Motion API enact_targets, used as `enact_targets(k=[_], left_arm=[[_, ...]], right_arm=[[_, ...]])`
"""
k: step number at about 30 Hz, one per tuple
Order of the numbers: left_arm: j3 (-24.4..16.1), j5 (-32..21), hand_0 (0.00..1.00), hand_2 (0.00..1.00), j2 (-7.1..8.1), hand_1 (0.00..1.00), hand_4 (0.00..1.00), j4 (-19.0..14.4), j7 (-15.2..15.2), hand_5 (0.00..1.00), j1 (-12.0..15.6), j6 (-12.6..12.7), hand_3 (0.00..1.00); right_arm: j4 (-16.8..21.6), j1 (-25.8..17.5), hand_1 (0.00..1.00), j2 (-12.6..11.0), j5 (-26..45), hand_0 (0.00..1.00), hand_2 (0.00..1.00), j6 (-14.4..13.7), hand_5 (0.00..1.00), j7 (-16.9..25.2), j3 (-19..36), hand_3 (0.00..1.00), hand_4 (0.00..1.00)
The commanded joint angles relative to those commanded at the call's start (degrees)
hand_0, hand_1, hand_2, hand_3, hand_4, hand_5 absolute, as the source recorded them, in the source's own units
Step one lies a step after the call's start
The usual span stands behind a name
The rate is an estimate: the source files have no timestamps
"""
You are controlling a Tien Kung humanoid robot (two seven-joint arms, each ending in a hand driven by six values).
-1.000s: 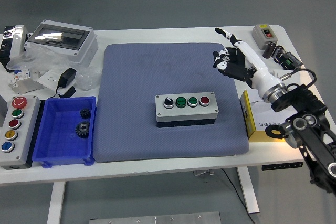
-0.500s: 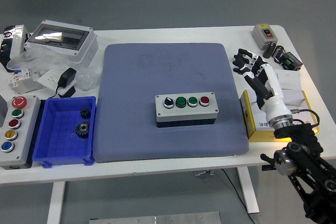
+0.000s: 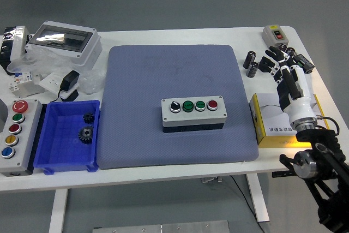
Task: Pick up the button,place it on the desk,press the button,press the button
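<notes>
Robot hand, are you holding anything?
No. The right hand is open and empty over the table's right side, away from the button box. No left hand shows.

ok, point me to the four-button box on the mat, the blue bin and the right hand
four-button box (image 3: 194,112): head view, on its grey top face, below the buttons.
blue bin (image 3: 54,135): head view, on its bare floor.
right hand (image 3: 288,76): head view, on the middle of the hand.
</notes>
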Motion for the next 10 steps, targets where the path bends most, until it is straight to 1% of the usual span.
enact_targets(k=[10], left_arm=[[0.04,0.03,0.694,0.601,0.57,0.643,0.671,-0.01,0.06,0.311,0.36,0.05,0.657]], right_arm=[[0.45,-0.04,0.757,-0.04,-0.56,0.79,0.775,-0.12,0.68,0.03,0.17,0.745,0.837]])
